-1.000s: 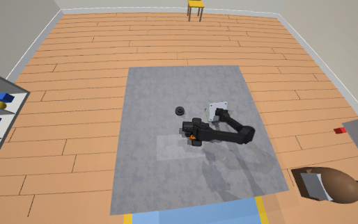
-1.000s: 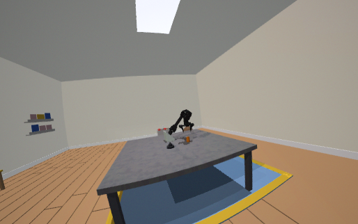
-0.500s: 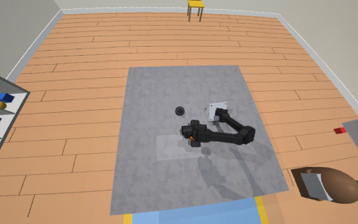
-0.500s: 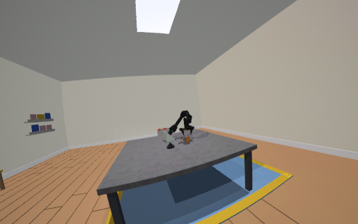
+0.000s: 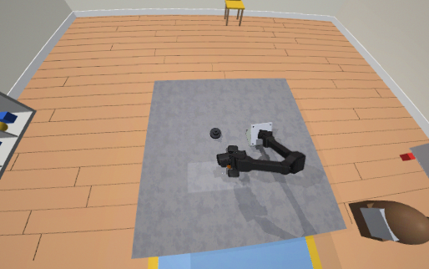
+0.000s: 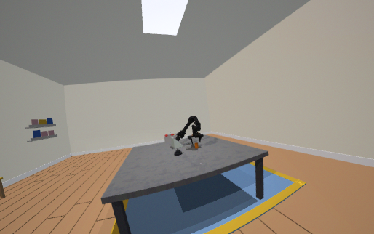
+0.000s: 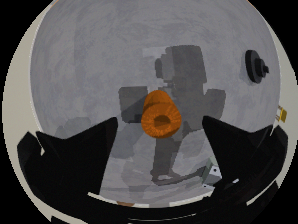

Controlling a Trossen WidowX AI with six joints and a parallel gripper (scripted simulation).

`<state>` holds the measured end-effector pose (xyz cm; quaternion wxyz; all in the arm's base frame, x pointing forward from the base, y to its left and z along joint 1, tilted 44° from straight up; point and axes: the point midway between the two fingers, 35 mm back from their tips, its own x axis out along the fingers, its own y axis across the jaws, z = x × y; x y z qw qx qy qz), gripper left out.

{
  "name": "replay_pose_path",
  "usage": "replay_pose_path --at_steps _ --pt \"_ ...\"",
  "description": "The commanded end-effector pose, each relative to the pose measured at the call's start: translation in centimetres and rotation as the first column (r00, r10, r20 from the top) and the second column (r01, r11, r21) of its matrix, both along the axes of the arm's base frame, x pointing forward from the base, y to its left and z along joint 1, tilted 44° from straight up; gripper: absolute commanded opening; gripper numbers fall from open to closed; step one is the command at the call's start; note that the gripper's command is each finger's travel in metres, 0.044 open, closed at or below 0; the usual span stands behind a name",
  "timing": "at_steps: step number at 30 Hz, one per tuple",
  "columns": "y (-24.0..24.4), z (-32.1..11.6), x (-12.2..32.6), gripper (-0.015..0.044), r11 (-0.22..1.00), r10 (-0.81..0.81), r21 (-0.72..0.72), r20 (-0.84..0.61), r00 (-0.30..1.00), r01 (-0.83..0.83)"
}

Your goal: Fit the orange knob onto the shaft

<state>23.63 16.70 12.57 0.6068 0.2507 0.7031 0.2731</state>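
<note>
A black robot arm bends over a gray table, with its open gripper pointing down above the orange knob. The black round pedestal stands apart from the knob, and a blue rug with yellow edges lies under the table

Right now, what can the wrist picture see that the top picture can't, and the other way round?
Only the wrist view shows the hole in the orange knob's end.

Only the top view shows the yellow chair and the blue rug.

Both show the knob, the round black pedestal and the open gripper.
</note>
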Motion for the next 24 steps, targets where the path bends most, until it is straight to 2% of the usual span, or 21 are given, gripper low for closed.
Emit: replay_pose_path --at_steps 1,24 --pt "0.4 -0.5 -0.1 0.044 1.0 -0.002 0.0 -0.007 1.0 0.002" --pt "3.0 -3.1 -0.8 0.044 1.0 -0.002 0.003 -0.007 1.0 0.002"
